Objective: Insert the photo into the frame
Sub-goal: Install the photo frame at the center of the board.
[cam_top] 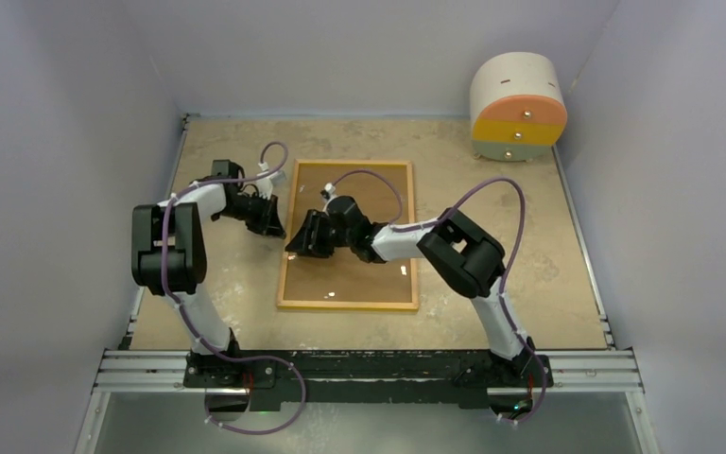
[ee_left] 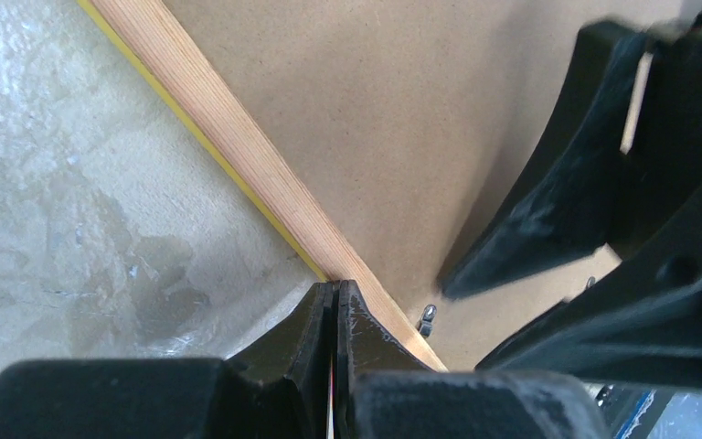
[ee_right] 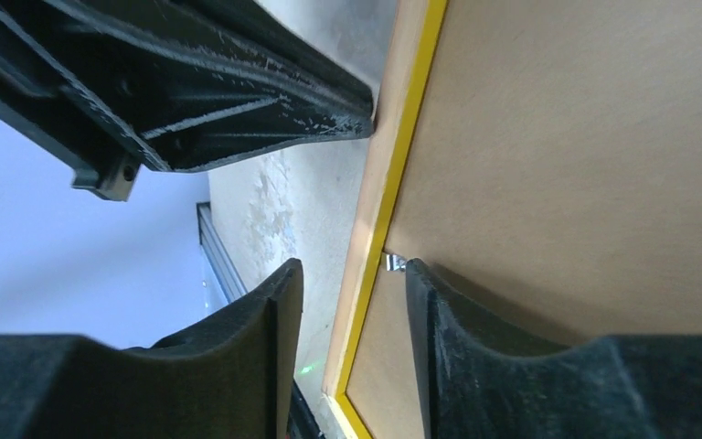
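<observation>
The frame (cam_top: 345,305) lies face down on the bench (cam_top: 529,284), backing board (cam_top: 354,279) up. The right jaws stand apart, straddling its left rail beside a metal clip (ee_right: 393,262). Farther back, the left jaws are pressed together, tips touching that rail.

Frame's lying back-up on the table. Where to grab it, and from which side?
Probably the frame by its left long rail, from above: it lies flat, so only the thin border offers an edge. One finger outside on the table, one inside over the backing board, as the open right gripper straddles it.
</observation>
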`<state>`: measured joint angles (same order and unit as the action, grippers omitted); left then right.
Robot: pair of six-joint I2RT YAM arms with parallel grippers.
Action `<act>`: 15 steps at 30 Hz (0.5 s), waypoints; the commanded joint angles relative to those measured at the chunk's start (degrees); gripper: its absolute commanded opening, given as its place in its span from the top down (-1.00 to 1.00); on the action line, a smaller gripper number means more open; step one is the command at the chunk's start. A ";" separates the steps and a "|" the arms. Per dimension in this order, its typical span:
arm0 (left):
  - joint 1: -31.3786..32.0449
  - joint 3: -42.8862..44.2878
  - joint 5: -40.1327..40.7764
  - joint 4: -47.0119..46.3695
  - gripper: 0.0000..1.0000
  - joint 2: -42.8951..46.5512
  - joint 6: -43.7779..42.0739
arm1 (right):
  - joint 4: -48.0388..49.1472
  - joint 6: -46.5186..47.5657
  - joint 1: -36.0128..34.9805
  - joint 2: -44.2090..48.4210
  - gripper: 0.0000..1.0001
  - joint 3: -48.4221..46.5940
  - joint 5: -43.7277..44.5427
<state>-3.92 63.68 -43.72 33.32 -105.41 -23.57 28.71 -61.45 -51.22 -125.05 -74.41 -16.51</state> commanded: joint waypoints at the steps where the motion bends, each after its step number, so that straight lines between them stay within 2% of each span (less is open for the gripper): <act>1: 0.41 5.13 3.25 1.71 1.00 -0.87 -0.07 | 5.71 1.67 5.91 6.85 0.00 2.85 -2.59; 5: 0.41 9.25 2.91 0.71 1.00 -3.46 2.10 | 4.48 3.52 11.41 6.84 -0.04 1.92 -5.68; 11: 0.41 15.31 0.46 0.73 0.74 -8.61 4.51 | -5.19 10.51 15.56 1.12 -0.02 -8.33 -5.99; 15: 0.49 17.36 -0.75 0.87 0.72 -11.01 5.19 | -8.60 12.23 16.73 -3.90 -0.02 -15.32 -6.91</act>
<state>-3.57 78.06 -41.69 34.15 -114.65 -20.16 25.26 -53.58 -34.15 -124.97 -83.53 -20.80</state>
